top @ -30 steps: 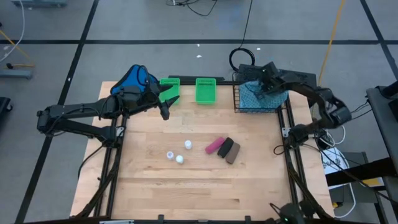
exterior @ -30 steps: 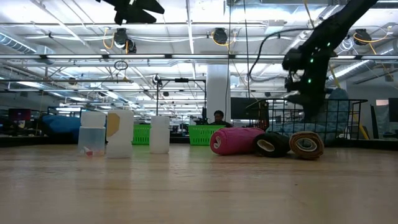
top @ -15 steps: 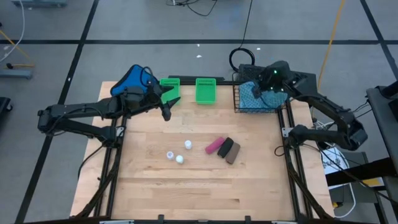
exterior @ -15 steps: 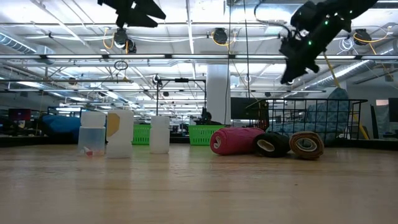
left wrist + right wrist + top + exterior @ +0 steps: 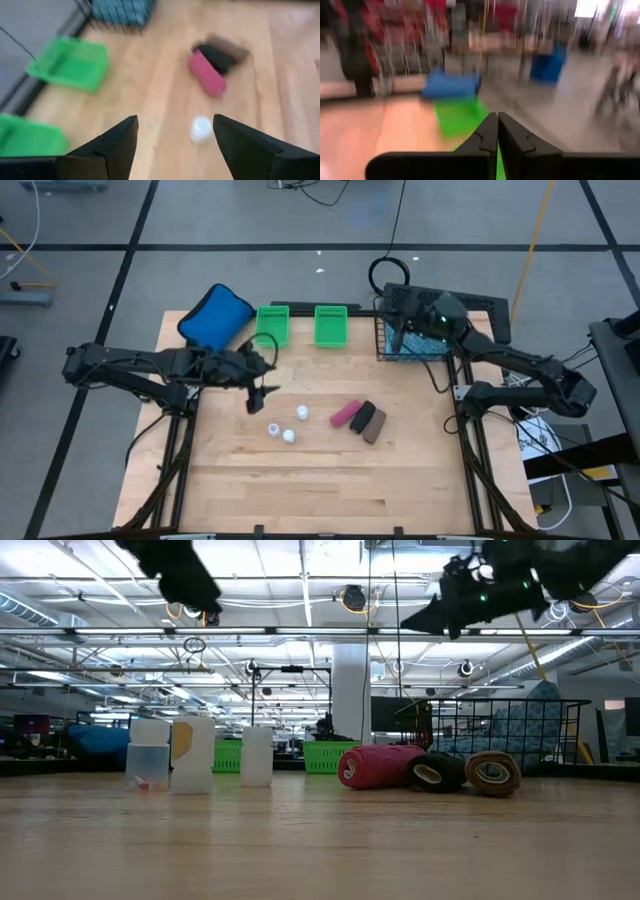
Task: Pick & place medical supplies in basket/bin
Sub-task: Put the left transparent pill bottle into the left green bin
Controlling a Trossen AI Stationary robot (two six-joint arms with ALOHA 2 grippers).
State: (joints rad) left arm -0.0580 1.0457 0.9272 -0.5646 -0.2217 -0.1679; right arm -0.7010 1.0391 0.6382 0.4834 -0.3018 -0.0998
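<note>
Bottles (image 5: 287, 425) stand mid-tabletop in the high view; the left gripper (image 5: 256, 394), fingers released, has swung from the green bins (image 5: 330, 326) to just beside them, and the right gripper (image 5: 398, 335), clenched empty, has lifted from the basket (image 5: 384, 345) holding the patterned cloth (image 5: 425, 347)

Low view: rolls (image 5: 430, 767) wait untouched

Left wrist view: one bottle lies between the fingers (image 5: 117, 142), so it looks next

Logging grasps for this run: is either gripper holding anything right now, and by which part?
Nothing is held. The left gripper is open above the table, and the right gripper is shut on nothing above the basket.
</note>
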